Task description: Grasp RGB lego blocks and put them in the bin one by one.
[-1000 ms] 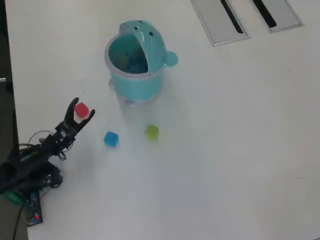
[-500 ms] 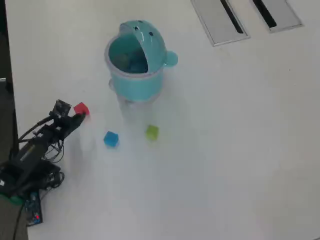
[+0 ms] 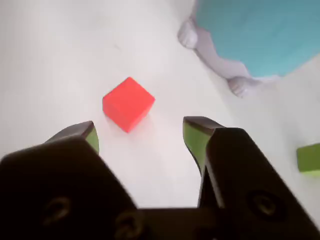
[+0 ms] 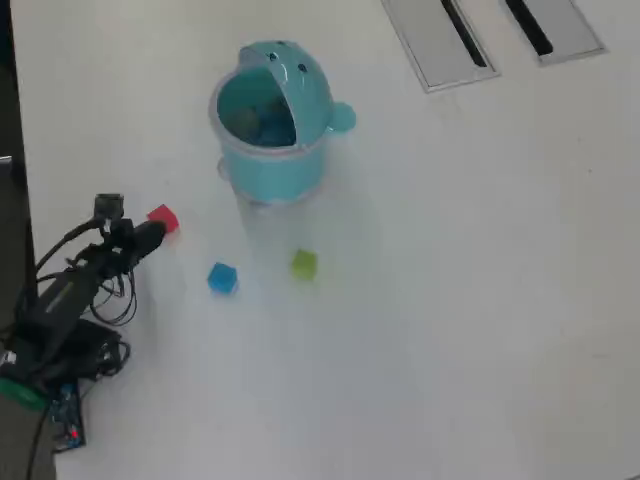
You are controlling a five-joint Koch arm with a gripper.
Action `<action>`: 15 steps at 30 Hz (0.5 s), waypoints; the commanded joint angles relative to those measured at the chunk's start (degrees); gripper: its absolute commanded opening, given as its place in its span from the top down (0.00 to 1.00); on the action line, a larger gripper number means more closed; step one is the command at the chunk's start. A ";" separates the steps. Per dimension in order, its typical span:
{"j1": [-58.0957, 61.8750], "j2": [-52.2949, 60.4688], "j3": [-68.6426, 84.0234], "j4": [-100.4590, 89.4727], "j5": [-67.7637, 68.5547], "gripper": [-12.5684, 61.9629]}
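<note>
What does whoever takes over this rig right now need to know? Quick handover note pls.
Gripper: open, empty, low over the table, jaws short of the red block, not touching it.
Red block: on the table just ahead of the jaws, left of the bin in the overhead view.
Blue block and yellow-green block: loose on the table below the bin in the overhead view.
Bin: upright, lid flipped open.
Done: no block grasped yet; all three sit outside the bin.
Left: close on red, drop it in the bin, then blue and yellow-green one at a time.
</note>
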 commanded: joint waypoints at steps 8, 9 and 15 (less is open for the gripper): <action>-0.62 -7.65 -10.46 -0.70 -6.42 0.42; -0.70 -8.96 -11.69 -0.62 -8.35 0.42; -3.25 -15.91 -18.19 2.37 -11.34 0.42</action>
